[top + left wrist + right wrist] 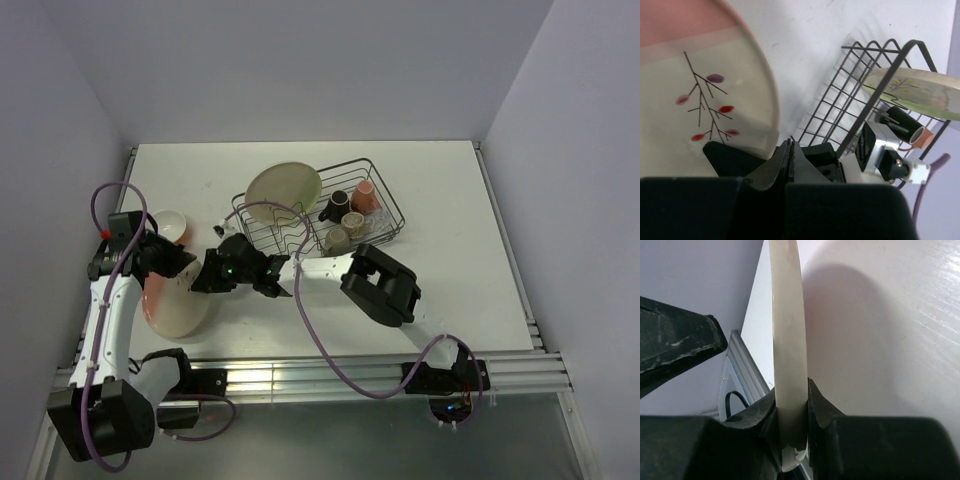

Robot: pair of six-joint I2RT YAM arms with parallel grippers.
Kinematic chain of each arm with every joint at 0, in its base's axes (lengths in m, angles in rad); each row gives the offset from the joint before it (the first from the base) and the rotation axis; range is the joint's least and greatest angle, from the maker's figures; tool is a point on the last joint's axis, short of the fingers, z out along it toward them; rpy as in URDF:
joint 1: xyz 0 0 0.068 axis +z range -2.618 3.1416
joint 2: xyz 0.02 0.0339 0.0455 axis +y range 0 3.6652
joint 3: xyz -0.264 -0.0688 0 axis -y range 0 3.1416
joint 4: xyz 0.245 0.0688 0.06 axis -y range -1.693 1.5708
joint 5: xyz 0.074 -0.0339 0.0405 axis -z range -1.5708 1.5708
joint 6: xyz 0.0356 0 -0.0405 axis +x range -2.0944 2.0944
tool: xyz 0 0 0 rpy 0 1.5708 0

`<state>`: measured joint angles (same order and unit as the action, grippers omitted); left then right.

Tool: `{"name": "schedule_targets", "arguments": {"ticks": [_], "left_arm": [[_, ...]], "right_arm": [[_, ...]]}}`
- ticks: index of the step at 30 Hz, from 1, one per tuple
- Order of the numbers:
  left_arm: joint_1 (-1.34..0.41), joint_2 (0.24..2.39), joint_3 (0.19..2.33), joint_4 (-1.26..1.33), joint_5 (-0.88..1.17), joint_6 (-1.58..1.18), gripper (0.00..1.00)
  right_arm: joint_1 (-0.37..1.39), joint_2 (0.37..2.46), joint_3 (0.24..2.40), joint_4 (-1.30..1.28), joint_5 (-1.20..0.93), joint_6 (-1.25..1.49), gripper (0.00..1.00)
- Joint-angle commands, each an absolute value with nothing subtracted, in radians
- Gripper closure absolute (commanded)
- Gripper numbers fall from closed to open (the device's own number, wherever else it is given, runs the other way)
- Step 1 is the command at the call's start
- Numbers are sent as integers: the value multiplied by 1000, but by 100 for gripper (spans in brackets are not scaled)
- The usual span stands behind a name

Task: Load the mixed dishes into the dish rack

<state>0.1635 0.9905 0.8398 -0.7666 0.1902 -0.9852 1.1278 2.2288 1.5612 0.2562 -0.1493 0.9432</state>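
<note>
— How is the right arm [380, 285] posed?
— It is stretched leftward, low across the white counter [450, 280], with the elbow folded. The rim of the large cream pink-tinted plate [175, 305] [787, 340] is clamped in the right pincer [203, 274] [790, 410].
— And the left arm [105, 310]?
— It is bent inward beside the plate [690, 75]. The left pincer [168, 262] [790, 150] is closed, and nothing is seen between its fingers. The plate is kept at the counter's near left, outside the black wire dish rack [385, 215].

Shining bright and even from overhead, glaring off the white table [450, 220]; casting a soft grey shadow beside the plate [787, 340]; softening the right gripper [791, 395] close to the lens.
</note>
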Motion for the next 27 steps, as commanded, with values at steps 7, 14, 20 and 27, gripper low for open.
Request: {"name": "schedule_targets", "arguments": {"ticks": [7,14,20,27], "left_arm": [[201,927,891,-756,216,-1011,88],[212,818,1064,-758,100,-901,19],[212,724,1189,-661,80,-804,11],[212,674,1279,-586,83,-767,11]], "right_arm": [[1100,2175,1549,491,-300,881,100],[1052,2100,1578,509,-578,839,100],[1022,2016,1626,482,-790,804,100],[941,1931,1773,212,-830,688,100]]}}
